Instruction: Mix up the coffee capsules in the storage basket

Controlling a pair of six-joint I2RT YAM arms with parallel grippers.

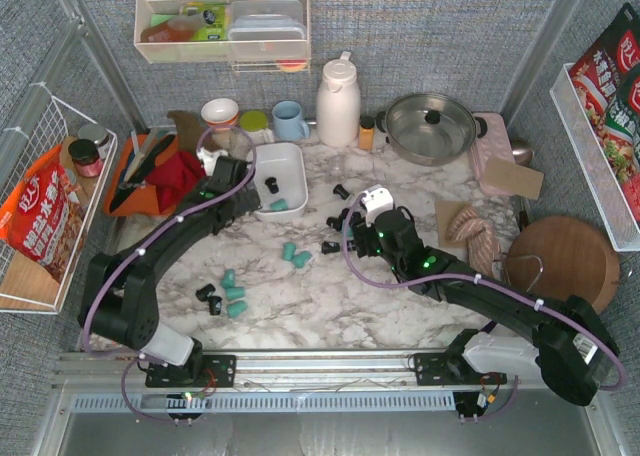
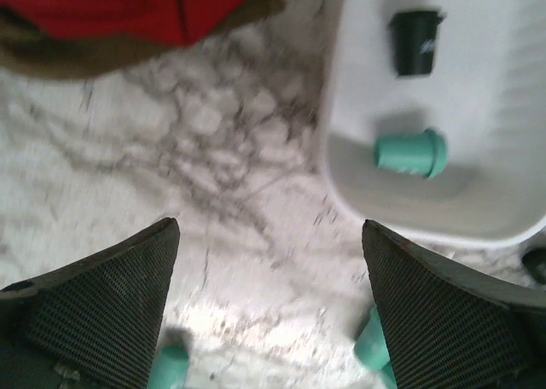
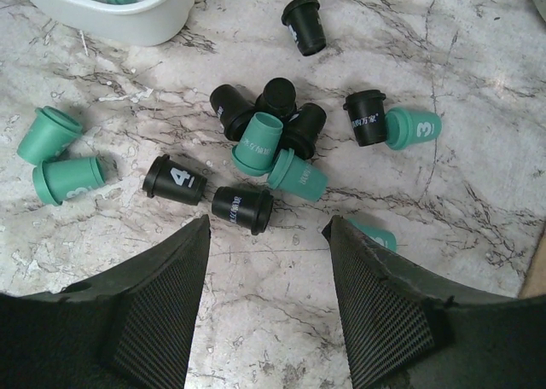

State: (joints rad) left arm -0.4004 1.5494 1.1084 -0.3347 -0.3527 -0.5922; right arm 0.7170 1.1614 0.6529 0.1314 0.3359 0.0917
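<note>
- The basket [image 1: 299, 162] stands on the marble surface [image 1: 400, 306] toward the back left, just to the right of the left tool [image 2: 269, 321].
- Only two capsules can be seen inside it, a black one [image 2: 415, 41] and a teal one [image 2: 411, 153]. They lie apart on its floor, and the rest of the floor is bare.
- Nearly all the other capsules lie loose on the surface.
  - A heap [image 3: 273, 137] of black and teal ones is piled together near the middle.
  - A teal pair [image 3: 68, 180] lies to the heap's left.
  - A lone black one [image 3: 304, 25] lies beyond the heap, to the right of the basket.
  - A small mixed group [image 1: 225, 294] lies by the left arm, well apart from the basket.
- The left tool has its jaws spread wide with nothing between them. It hangs over bare surface just beside the basket's outer wall, with a red cloth [image 2: 128, 5] beyond it.
- The right tool [image 3: 267, 312] is only partly open and empty. It is well above the surface, and a black capsule [image 3: 243, 208] on its side lies just ahead of the gap.
- My judgement is that the job is at an early stage. Both colours are in the basket, so the mix is started, but the bulk is outside it.
- What seems left is to carry over the heap, the pair, the lone black one and the far group, taking teal and black by turns. The right tool looks best placed for the heap.
</note>
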